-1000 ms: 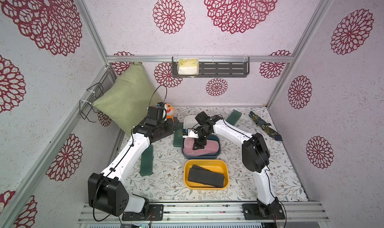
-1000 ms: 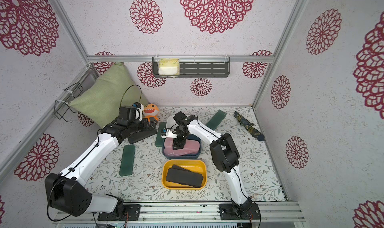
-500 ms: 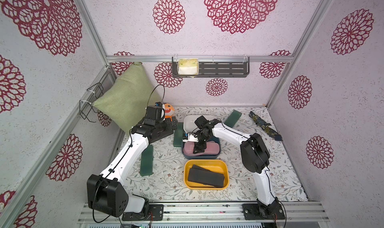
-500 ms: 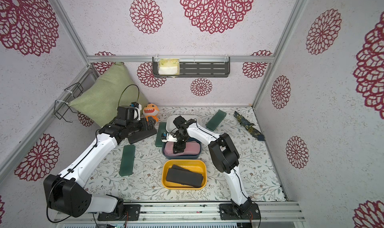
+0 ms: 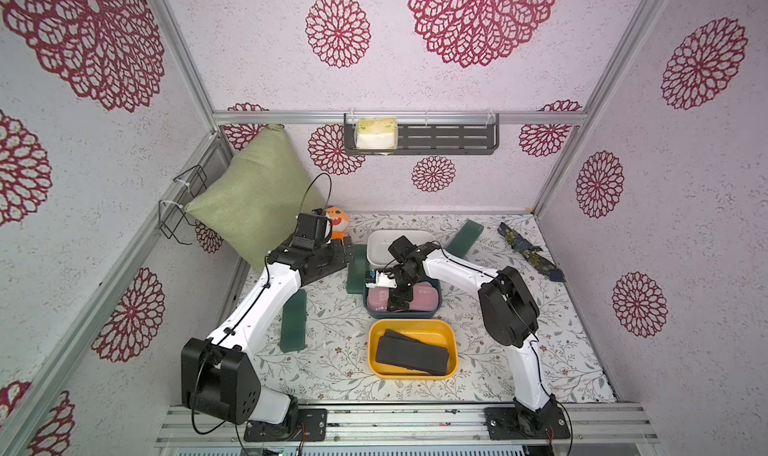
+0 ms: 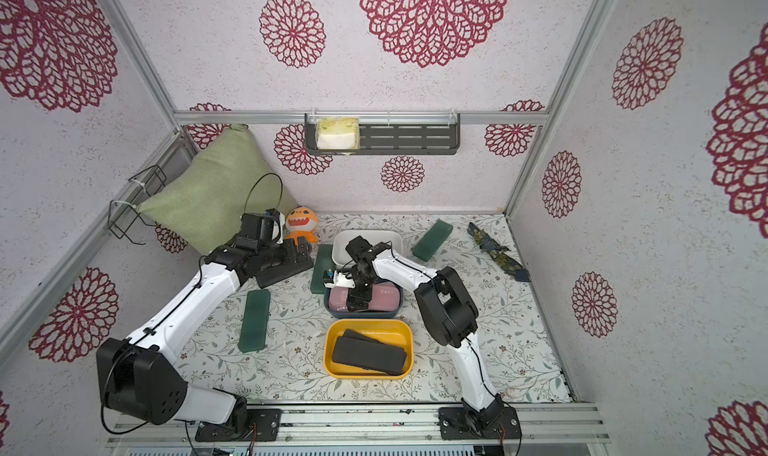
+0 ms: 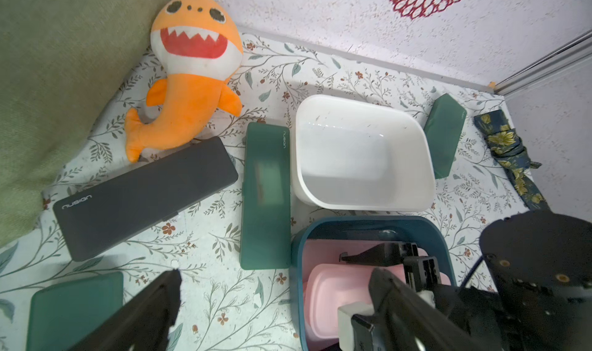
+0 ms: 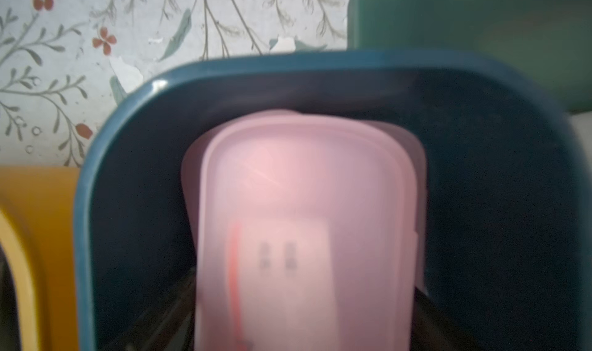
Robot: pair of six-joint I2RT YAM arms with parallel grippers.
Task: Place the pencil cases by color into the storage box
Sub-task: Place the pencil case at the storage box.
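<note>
**Right tool (image 5: 400, 301) low in the blue bin (image 8: 288, 61), astride a pink case (image 8: 307, 189)**

Down inside the bin, one finger on each side of the top pink case, that case lying on more pink below. Too blurred to tell whether clamped on it or slack. Left tool (image 5: 343, 253) spread wide, holding nothing, hanging just short of a black case (image 7: 144, 192) on the worktop (image 5: 332, 370).

Could lift the pink case back out if raised with a finger biting its edge, or leave it propped on the bin wall. Could catch the rim on the way up and shove the bin into the green case (image 7: 266, 192) just beside it, toward the left tool.

Tight between the two tools: that green case along the wall of the empty white bin (image 7: 362, 202), risky to reach from either side without knocking the other. Toy shark (image 7: 192, 87) hard by the black case, ahead of the left tool; easy to snag. Past the white bin from the right tool: a second green case (image 7: 443, 135) and a floral cloth strip (image 7: 509, 160). Back along the left arm: a third green case (image 5: 294, 327). Back toward the right arm's base: a yellow bin (image 5: 411, 375) with black cases (image 5: 411, 355) inside.
</note>
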